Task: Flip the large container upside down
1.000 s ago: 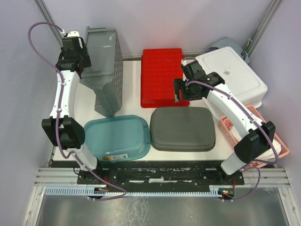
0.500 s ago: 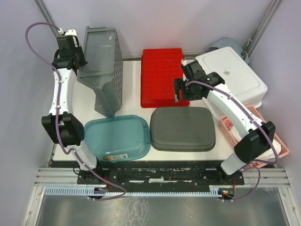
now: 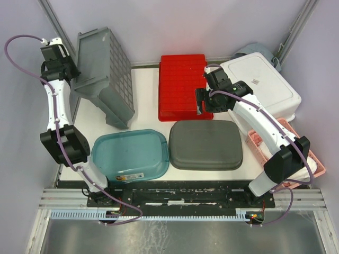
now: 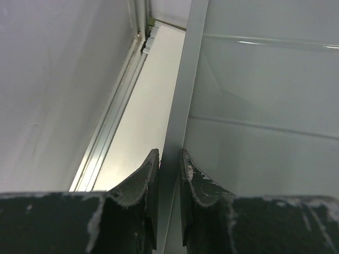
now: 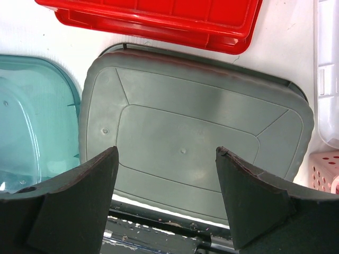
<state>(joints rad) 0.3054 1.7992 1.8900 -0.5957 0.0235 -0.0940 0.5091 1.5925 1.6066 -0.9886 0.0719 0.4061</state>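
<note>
The large grey slotted container [image 3: 103,74] is lifted and tipped at the back left, its lower corner near the table by the teal tub. My left gripper [image 3: 71,71] is shut on its rim. In the left wrist view both fingers [image 4: 143,180] pinch the thin grey rim [image 4: 183,79], with the container's wall [image 4: 265,106] on the right; the gripper's middle [image 4: 168,159] lies on that rim. My right gripper [image 3: 204,104] is open and empty, and hovers above the dark grey tub, as its wrist view shows [image 5: 167,153].
An upside-down red bin [image 3: 181,84] lies at the back centre. A dark grey upside-down tub [image 3: 205,144] and a teal tub [image 3: 132,154] lie in front. A white bin [image 3: 262,84] and a pink basket [image 3: 312,153] are on the right.
My left arm has swung left and outward with the grey container's rim, and the container has tipped further over to the left. My right arm has not moved.
</note>
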